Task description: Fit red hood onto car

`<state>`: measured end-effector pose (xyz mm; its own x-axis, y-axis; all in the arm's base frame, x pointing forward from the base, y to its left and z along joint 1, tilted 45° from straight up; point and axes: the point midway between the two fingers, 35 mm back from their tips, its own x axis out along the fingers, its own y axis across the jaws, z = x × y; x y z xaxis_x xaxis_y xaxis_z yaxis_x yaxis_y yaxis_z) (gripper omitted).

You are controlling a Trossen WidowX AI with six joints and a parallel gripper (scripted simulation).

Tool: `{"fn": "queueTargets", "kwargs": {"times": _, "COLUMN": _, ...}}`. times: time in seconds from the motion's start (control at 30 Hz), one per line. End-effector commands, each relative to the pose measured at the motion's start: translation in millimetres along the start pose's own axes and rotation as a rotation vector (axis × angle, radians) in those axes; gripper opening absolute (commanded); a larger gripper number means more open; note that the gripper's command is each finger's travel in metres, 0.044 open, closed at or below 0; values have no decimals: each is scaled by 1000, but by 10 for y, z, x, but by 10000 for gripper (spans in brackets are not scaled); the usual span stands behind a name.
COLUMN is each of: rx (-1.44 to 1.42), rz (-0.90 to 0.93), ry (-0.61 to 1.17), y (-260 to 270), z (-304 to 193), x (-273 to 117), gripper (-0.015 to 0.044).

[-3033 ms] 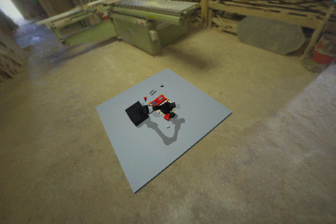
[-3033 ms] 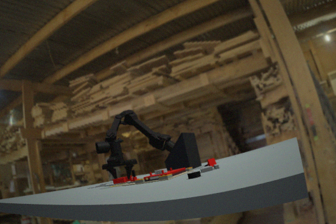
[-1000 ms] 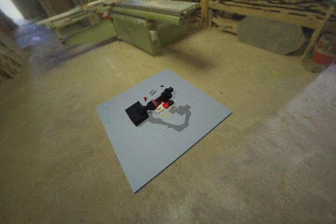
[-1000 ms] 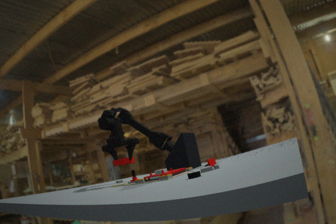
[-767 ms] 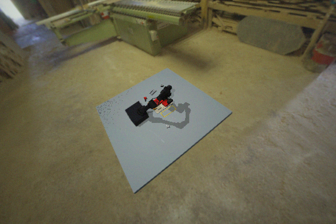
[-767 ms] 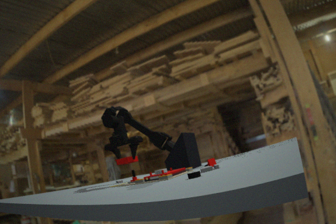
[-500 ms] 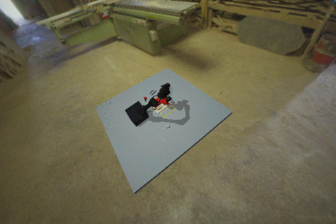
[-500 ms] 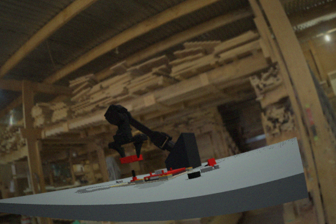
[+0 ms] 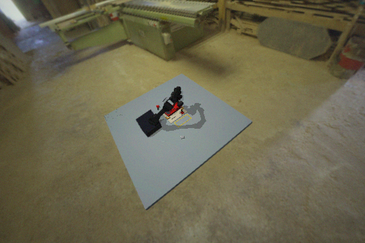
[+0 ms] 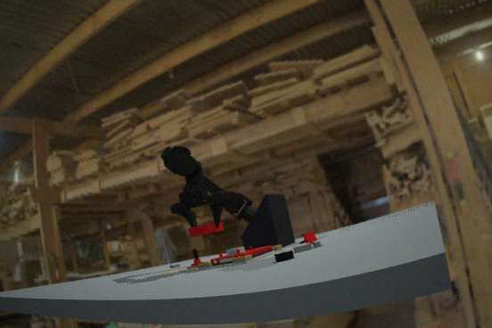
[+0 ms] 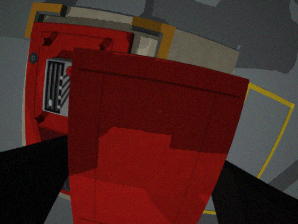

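Note:
The red hood (image 10: 206,229) (image 11: 150,125) is held level, roof towards the wrist camera, in the air above the table. My gripper (image 10: 205,226) is shut on the hood, one black finger at each side. The red chassis (image 10: 256,251) (image 11: 75,36) sits in the jig below. In the wrist view the grey engine block (image 11: 55,85) and three pegs (image 11: 50,39) (image 11: 106,44) (image 11: 40,119) show left of and beyond the hood. The hood covers the rest of the deck, including the fourth peg. The hood's corner holes are not visible. A clear gap separates hood and chassis in the exterior view.
The cream jig board (image 9: 175,117) (image 11: 200,55) has orange-edged corner brackets (image 11: 167,42). A yellow outline (image 11: 277,138) lies beside it. A small red part (image 9: 157,106) (image 10: 309,237) and a black piece (image 10: 283,256) are nearby. The arm's dark base (image 9: 149,123) (image 10: 272,222) stands behind.

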<state>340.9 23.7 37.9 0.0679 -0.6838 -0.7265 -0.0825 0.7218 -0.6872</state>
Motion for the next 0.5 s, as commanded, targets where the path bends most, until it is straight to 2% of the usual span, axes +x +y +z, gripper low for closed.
{"fn": "queueTargets", "kwargs": {"times": 0.0, "rx": 13, "rz": 0, "ry": 1, "y": 174, "z": 40, "x": 1, "gripper": 0}}
{"fn": "queueTargets", "kwargs": {"times": 0.47, "rx": 47, "rz": -24, "ry": -1, "y": 774, "z": 85, "x": 39, "gripper": 0}}
